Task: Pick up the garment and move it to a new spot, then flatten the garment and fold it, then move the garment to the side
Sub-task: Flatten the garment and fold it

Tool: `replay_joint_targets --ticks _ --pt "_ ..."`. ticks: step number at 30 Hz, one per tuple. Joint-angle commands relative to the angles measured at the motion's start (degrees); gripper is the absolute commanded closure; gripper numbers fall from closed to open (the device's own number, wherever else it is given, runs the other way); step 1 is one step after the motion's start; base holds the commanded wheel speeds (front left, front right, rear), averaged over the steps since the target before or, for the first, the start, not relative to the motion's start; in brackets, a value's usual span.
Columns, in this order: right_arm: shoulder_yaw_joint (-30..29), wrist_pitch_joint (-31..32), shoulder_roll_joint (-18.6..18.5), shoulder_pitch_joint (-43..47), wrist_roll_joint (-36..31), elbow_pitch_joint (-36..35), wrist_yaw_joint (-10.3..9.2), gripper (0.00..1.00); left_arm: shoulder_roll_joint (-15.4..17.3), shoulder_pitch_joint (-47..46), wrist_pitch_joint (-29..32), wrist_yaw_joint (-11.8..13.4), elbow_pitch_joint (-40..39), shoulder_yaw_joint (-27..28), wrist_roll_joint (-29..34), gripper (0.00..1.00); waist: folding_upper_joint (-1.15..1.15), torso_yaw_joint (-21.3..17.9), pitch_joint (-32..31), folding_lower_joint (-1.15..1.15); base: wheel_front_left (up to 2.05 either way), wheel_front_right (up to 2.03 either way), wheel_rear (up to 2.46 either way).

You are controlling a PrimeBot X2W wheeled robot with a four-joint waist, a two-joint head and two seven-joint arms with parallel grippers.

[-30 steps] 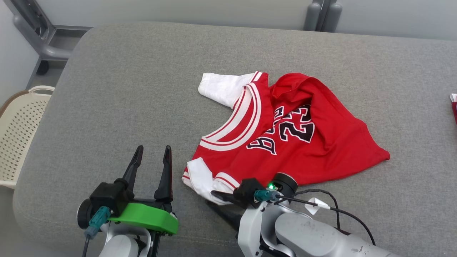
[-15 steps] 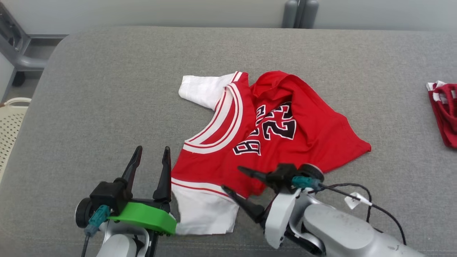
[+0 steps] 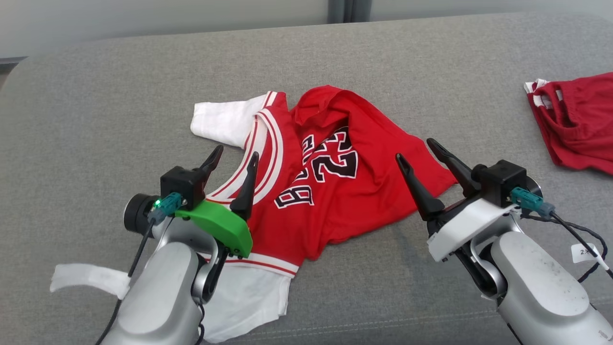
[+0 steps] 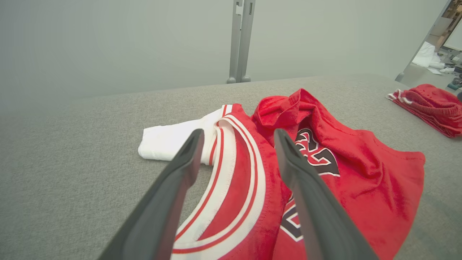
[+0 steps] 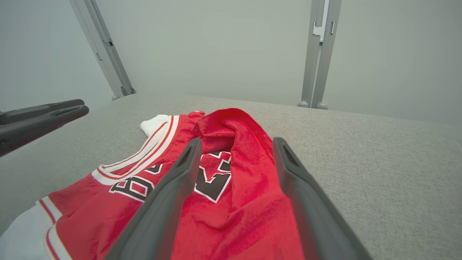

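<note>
Shirt found crumpled on cushion, collar-to-hem axis laid 9 to 3 o'clock. Left gripper — fingers spread, nothing held — seen above collar; right gripper, likewise spread and empty, above hem corner at 3 o'clock. Each end judged nearer own-side arm.

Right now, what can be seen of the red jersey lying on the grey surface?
The red jersey looks like soft cloth, with two white sleeves, a white-and-red striped neckline and a black, white-edged 23. It lies rumpled on the grey padded surface, print side up, a red flap folded over beside the number. The left gripper, open, hangs over the neckline. The right gripper, open, is by the jersey's right edge. Neither grips it.
</note>
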Motion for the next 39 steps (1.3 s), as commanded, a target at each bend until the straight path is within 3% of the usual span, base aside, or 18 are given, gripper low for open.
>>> replay_joint_targets --ticks 1,10,18,30,31,32,33,39 --pt "-2.1 0.7 0.8 1.4 -1.6 -1.6 0.00 0.00 -0.1 -2.5 0.6 -0.7 2.1 -0.3 0.2 0.00 0.00 -2.1 1.8 0.00 0.00 0.00 0.00" --pt "-10.7 5.3 4.9 6.5 -8.5 -12.3 0.00 0.00 -1.6 -14.6 5.3 -3.2 17.9 -0.6 -2.4 0.00 0.00 -7.6 5.3 0.00 0.00 0.00 0.00" --pt "-12.2 6.4 6.5 8.2 -10.1 -17.3 0.00 0.00 -0.1 -20.2 4.3 -2.3 26.9 1.1 -3.1 0.00 0.00 -11.0 7.5 0.00 0.00 0.00 0.00" --pt "-13.2 7.3 7.2 9.1 -11.0 -19.9 0.00 0.00 0.0 -26.2 5.5 -3.7 37.0 2.3 -5.8 0.00 0.00 -13.1 9.5 0.00 0.00 0.00 0.00" --pt "-13.3 7.3 7.2 9.1 -11.0 -20.0 0.00 0.00 -0.2 -26.4 5.4 -3.9 37.4 2.2 -6.1 0.07 0.00 -13.2 9.5 0.00 0.00 0.00 0.00" --pt "-13.4 7.3 7.2 9.1 -11.1 -20.0 0.00 0.00 -0.4 -26.6 5.1 -4.1 37.7 2.0 -6.2 0.67 0.00 -13.1 9.6 0.00 0.00 0.00 0.00" --pt "-13.5 7.3 7.2 9.2 -11.1 -20.0 0.00 0.00 -0.7 -26.9 4.8 -4.4 37.8 1.6 -6.1 1.00 0.00 -13.0 9.6 0.00 0.00 0.00 0.00" --pt "-14.2 7.0 7.6 9.2 -11.3 -19.7 0.00 0.00 0.7 -29.7 2.5 -5.1 37.3 -1.3 -4.2 1.00 0.00 -12.0 9.9 0.00 0.00 0.00 0.00"
